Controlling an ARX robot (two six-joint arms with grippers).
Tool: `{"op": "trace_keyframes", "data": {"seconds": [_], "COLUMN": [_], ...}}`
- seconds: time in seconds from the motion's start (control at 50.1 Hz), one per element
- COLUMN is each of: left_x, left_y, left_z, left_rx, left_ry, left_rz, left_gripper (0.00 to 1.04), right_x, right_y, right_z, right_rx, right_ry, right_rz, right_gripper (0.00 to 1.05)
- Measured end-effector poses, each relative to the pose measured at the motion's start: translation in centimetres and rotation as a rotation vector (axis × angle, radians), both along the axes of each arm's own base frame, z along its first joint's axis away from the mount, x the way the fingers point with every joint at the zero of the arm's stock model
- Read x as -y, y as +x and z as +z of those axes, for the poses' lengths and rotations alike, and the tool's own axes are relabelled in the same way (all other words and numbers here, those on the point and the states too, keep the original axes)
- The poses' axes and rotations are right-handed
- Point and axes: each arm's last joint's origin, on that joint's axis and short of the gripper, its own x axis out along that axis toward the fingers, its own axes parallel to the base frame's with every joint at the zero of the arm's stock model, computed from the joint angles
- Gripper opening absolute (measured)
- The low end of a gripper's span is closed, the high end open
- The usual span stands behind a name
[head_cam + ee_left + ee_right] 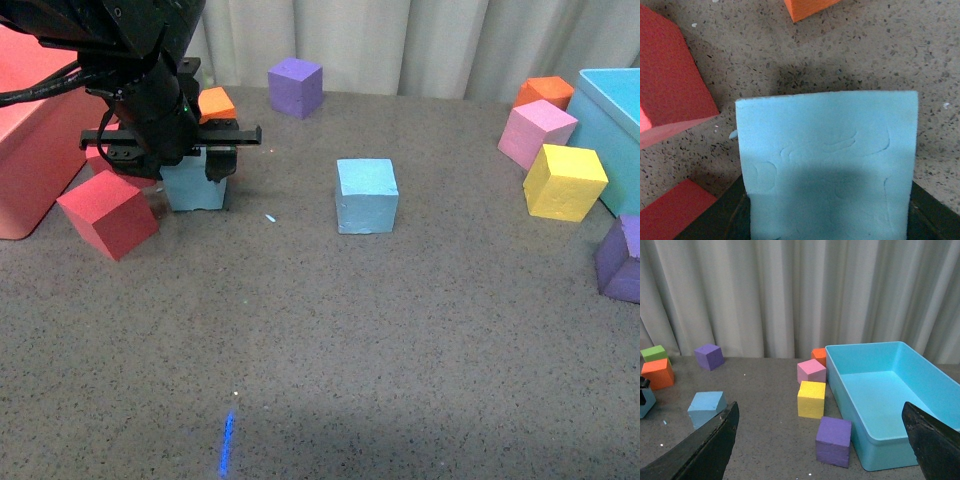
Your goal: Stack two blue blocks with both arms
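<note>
In the front view, the left arm (150, 80) is seen over the far left of the surface (320, 340). Its jaws are pressed against two opposite sides of the first blue block (195, 192), which is pinched between them. Whether that block rests on the surface or is raised just off it cannot be told. A red cube (108, 213) lies just beside it, and an orange cube (218, 103) is set behind it. The second blue block (366, 195) stands alone near the middle, well apart from the first. A turquoise bin (612, 120) is placed at the far right, with a yellow cube (564, 181) just beside it.

In the left wrist view, the first blue block (827, 165) is shown filling the gap between the dark fingers (930, 215), and its foam face is marked with shallow dents. The red cube (665, 95) is seen near it.

In the right wrist view, the right jaws are spread wide, and nothing is held between the fingers (705, 450). The second blue block (706, 407) is seen on the surface, well apart from the turquoise bin (870, 346).
</note>
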Motion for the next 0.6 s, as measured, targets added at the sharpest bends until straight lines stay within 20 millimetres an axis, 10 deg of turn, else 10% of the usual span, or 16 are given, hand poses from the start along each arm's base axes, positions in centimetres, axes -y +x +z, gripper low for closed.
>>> {"op": "trace_keyframes", "data": {"seconds": [0.28,0.599], "left_x": [2.9,11.3], "left_y": [-1.9,-5.6], "left_z": [3.9,8.6], "left_rx": [0.057,0.139], "left_ry": [-0.055,-0.096], "left_rz": [-0.003,-0.121], "left_gripper": [0.47,0.47], "right_x": [0.0,0.0], "right_y": [0.0,0.0], "right_z": [0.0,0.0], "right_rx": [0.000,0.000], "right_ry": [0.000,0.000], "right_rz": [0.000,0.000], "right_gripper": [0.95,0.95]}}
